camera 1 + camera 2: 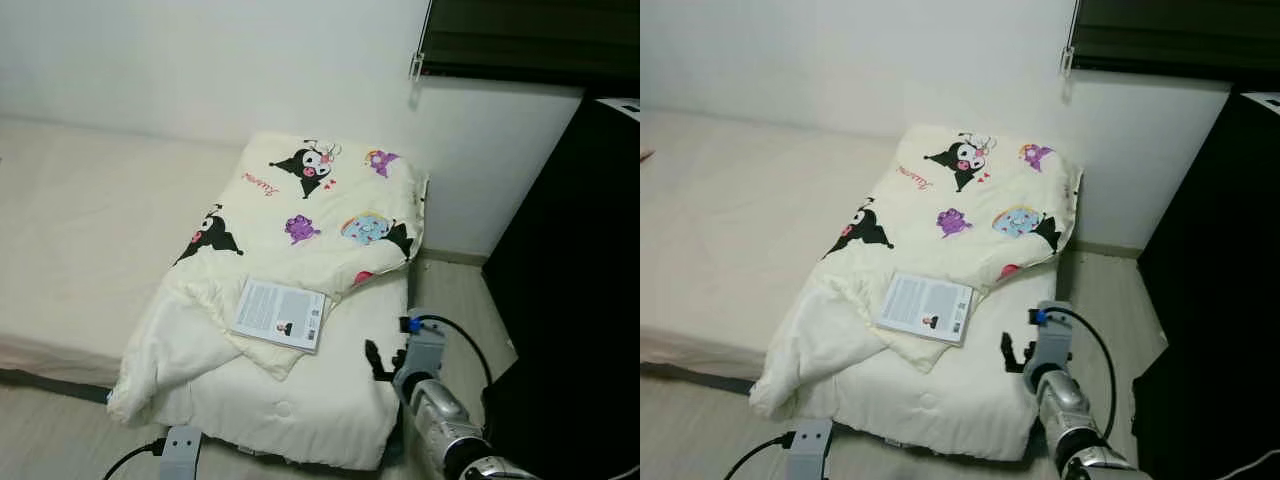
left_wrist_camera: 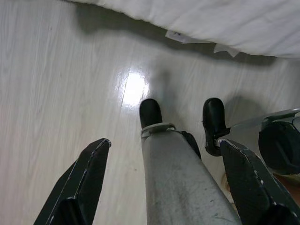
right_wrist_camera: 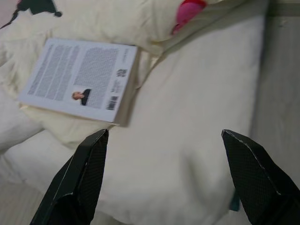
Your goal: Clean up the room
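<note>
A white book (image 1: 280, 313) lies back cover up on a cream duvet (image 1: 300, 210) printed with cartoon characters, near the bed's front right corner. In the right wrist view the book (image 3: 79, 79) is ahead of my right gripper (image 3: 164, 133), whose fingers are open and hold nothing. That right gripper (image 1: 375, 362) hovers just beside the duvet's right edge, below and right of the book. My left arm (image 1: 180, 450) hangs low in front of the bed. Its left gripper (image 2: 162, 143) is open over the wooden floor, pointing down at my own leg (image 2: 178, 178) and feet.
The bare mattress (image 1: 80, 220) stretches away to the left. A tall black cabinet (image 1: 570, 280) stands close on the right, leaving a narrow strip of floor (image 1: 460, 290) between it and the bed. A white wall and a dark blind (image 1: 530, 35) lie behind.
</note>
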Controlling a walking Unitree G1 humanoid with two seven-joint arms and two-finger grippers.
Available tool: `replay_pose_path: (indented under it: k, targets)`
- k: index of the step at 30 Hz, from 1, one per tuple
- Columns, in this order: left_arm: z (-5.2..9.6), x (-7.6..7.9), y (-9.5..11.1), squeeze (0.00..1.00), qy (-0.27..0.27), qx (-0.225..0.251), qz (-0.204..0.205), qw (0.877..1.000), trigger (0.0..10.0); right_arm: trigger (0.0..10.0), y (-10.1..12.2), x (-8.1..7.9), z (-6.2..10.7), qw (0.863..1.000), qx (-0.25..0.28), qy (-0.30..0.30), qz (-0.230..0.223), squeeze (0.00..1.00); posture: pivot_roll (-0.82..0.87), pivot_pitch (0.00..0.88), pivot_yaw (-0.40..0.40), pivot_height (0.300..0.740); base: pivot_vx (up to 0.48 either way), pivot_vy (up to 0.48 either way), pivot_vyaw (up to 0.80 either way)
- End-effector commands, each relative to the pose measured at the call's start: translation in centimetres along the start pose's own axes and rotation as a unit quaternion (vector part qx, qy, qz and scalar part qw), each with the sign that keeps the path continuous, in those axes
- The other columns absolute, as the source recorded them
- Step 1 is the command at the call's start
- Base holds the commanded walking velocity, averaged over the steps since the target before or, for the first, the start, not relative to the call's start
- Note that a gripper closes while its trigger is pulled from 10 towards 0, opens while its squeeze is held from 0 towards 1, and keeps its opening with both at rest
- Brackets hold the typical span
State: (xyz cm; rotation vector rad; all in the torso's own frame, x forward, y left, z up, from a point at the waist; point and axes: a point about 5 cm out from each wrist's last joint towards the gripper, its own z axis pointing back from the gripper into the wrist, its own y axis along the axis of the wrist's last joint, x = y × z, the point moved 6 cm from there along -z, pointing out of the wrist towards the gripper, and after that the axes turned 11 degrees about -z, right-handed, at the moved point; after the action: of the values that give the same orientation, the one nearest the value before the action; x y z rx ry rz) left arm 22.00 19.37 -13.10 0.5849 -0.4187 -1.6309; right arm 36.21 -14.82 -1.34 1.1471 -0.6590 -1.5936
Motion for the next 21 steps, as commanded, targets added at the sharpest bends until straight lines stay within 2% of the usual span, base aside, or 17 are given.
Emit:
replay_pose_path:
  k: [1, 4, 6, 10, 17, 21]
  targets:
    - [0.2, -0.6, -1.0, 0.0, 0.009, -0.012, 0.013, 1.0, 10.0, 10.0, -0.6, -0.3, 0.1, 1.0, -0.008, 0.006, -0.011, 0.0, -0.13, 0.091, -0.027, 0.74, 0.0, 0.0, 0.0]
    - [0.2, -0.6, -1.1, 0.0, 0.011, -0.012, 0.015, 1.0, 10.0, 10.0, -0.7, -0.4, 0.1, 1.0, -0.008, 0.01, -0.012, 0.0, -0.13, 0.099, -0.028, 0.74, 0.0, 0.0, 0.0]
    - [0.2, -0.7, -1.1, 0.0, 0.013, -0.013, 0.015, 1.0, 10.0, 10.0, -0.8, -1.0, 0.3, 0.999, -0.005, 0.038, -0.008, 0.0, -0.13, 0.1, -0.027, 0.74, 0.0, 0.0, 0.0]
    - [0.2, -0.8, -1.0, 0.0, 0.014, -0.011, 0.022, 1.0, 10.0, 10.0, -1.0, -1.5, 0.5, 0.998, -0.001, 0.06, -0.008, 0.0, -0.13, 0.111, -0.028, 0.74, 0.0, 0.0, 0.58]
    - [0.2, -0.5, -0.8, 0.0, 0.001, -0.005, 0.023, 1.0, 10.0, 10.0, -1.5, -1.3, 0.6, 0.998, -0.008, 0.058, 0.002, 0.0, -0.13, 0.117, -0.03, 0.74, 0.0, 0.0, 0.75]
    - [0.1, -0.5, -0.6, 0.0, -0.002, -0.004, 0.013, 1.0, 10.0, 10.0, -0.9, -0.8, 0.5, 0.999, 0.004, 0.041, -0.009, 0.0, -0.14, 0.12, -0.022, 0.74, 0.0, 0.0, 0.73]
